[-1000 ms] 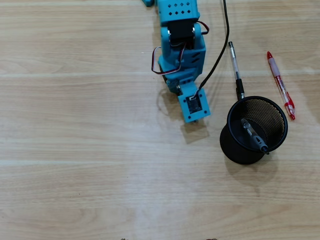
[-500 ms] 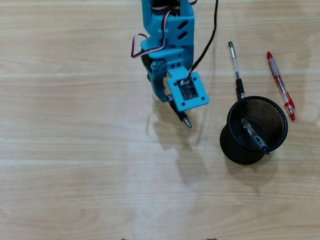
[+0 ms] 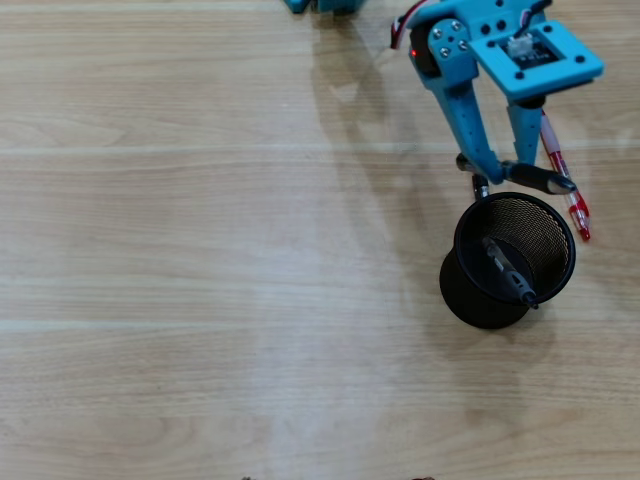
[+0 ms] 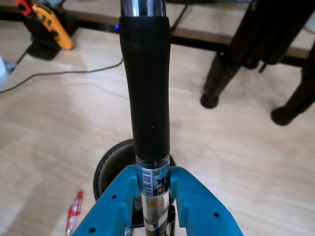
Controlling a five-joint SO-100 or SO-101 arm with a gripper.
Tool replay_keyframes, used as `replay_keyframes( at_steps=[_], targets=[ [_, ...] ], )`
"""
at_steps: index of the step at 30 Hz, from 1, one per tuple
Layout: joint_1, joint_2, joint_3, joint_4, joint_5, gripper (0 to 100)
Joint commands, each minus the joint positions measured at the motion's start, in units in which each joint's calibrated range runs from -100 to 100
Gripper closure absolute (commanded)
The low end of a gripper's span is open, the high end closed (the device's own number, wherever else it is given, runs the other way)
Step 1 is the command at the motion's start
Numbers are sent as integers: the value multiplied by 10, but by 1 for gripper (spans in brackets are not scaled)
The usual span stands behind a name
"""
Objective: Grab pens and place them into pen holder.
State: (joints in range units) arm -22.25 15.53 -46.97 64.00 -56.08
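The surface under the claw was a pale wood-grain tabletop (image 3: pixel 200 300) with long horizontal plank seams, evenly lit, with soft shadows falling left of and below the claw in the overhead view. In the wrist view, beyond the claw, a dark wooden rail (image 4: pixel 197 39) ran across the top. Black tripod legs (image 4: pixel 231 64) stood to the upper right. A grey cable (image 4: pixel 59 76) trailed at the left, and an orange object (image 4: pixel 51 24) lay at the upper left corner.
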Motion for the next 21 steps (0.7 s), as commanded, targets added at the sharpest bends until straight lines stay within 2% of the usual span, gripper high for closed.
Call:
replay_keyframes(
  at_steps=[1,10,21],
  targets=[
    [-17,16,-29,-35,-6,98],
    [-49,96,36,-247,-6,98],
    [-51,105,156,-261,-2,98]
  ],
)
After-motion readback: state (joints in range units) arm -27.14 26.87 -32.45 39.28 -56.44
